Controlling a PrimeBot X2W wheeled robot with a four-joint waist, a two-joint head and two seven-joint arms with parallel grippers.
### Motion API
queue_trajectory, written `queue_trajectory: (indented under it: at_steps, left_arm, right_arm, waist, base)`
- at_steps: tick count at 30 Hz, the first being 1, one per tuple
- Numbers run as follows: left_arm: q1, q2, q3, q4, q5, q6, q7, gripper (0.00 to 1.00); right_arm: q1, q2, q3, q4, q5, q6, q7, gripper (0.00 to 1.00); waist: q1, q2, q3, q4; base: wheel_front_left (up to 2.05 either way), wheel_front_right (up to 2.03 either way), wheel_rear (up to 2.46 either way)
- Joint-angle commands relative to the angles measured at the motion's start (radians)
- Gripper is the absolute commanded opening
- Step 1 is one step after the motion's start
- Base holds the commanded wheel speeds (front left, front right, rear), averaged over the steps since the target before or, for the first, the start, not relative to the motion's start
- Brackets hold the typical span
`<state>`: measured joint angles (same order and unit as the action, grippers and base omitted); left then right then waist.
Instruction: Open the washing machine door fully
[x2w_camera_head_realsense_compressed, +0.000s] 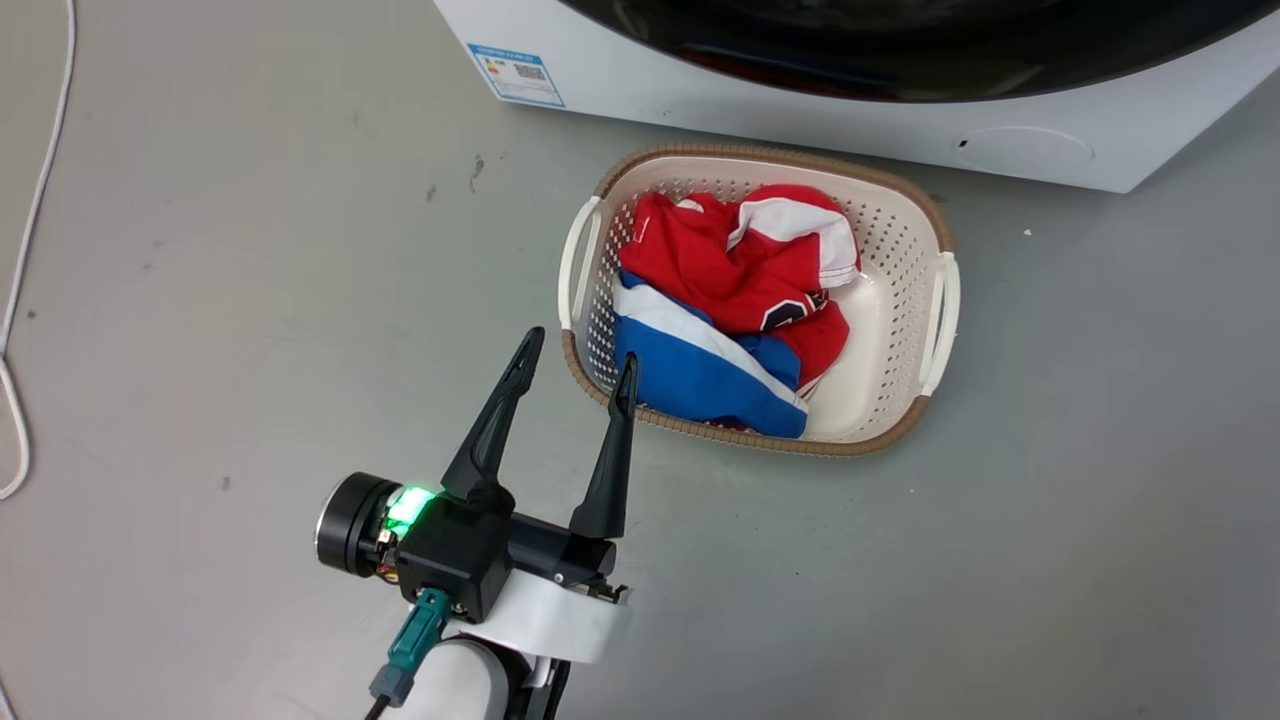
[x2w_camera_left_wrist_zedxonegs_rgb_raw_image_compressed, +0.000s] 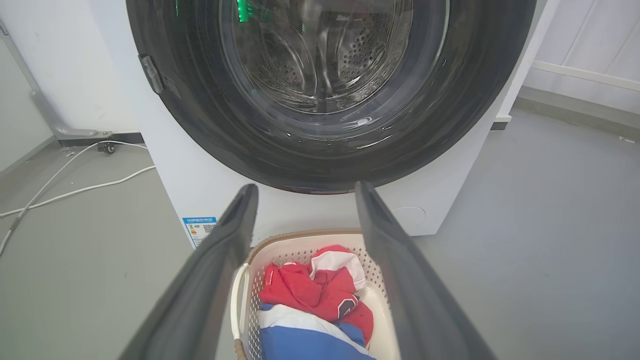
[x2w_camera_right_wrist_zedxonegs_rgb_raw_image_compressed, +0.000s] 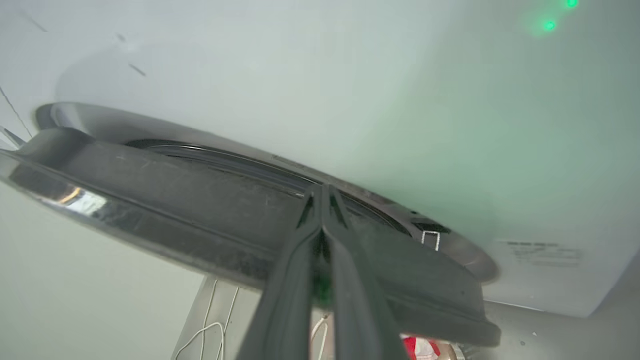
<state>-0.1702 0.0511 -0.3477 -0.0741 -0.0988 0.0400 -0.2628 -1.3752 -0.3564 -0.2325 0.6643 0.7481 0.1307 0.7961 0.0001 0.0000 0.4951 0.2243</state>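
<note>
Bright, even light; sharp head view, blurred wrist-view edges.

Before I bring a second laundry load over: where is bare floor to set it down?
Bare floor right of the basket, and a wide patch between basket and white cable. Crowded: the narrow strip between basket and washing machine.

Grey floor (x2w_camera_head_realsense_compressed: 1050, 500) under washing machine (x2w_camera_head_realsense_compressed: 800, 110), cream basket (x2w_camera_head_realsense_compressed: 893, 225), white cable (x2w_camera_head_realsense_compressed: 44, 165).
</note>
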Motion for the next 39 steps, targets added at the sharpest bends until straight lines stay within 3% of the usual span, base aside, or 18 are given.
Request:
queue_trajectory:
  at_steps: [1,8,21,39]
  left_arm:
    - [-0.011,-0.001,0.001,-0.002,-0.001,0.005,-0.003,1.00]
    - [-0.016,-0.001,-0.009,-0.003,-0.002,0.012,-0.003,1.00]
    - [-0.008,-0.001,0.002,0.000,-0.005,0.016,-0.003,1.00]
    - [0.100,-0.001,0.035,0.036,0.027,-0.012,-0.003,1.00]
  right_arm:
    - [-0.010,0.002,-0.001,0.005,0.000,0.000,0.003,0.00]
    - [-0.044,0.039,-0.038,0.049,0.002,0.000,0.111,0.00]
    - [0.026,0.079,-0.075,0.003,-0.023,0.000,0.194,0.00]
    - [0.357,0.161,-0.043,-0.098,0.051,0.000,0.267,0.00]
  waist:
    - [-0.0001,0.0000,0.005,0.005]
    - [-0.0001,0.0000,0.018,0.017]
    - [-0.0001,0.0000,-0.013,0.012]
    - [-0.0001,0.0000,-0.249,0.004]
  base:
    - [0.00,0.00,0.00]
    - [0.00,0.00,0.00]
    - [0.00,0.00,0.00]
    - [0.00,0.00,0.00]
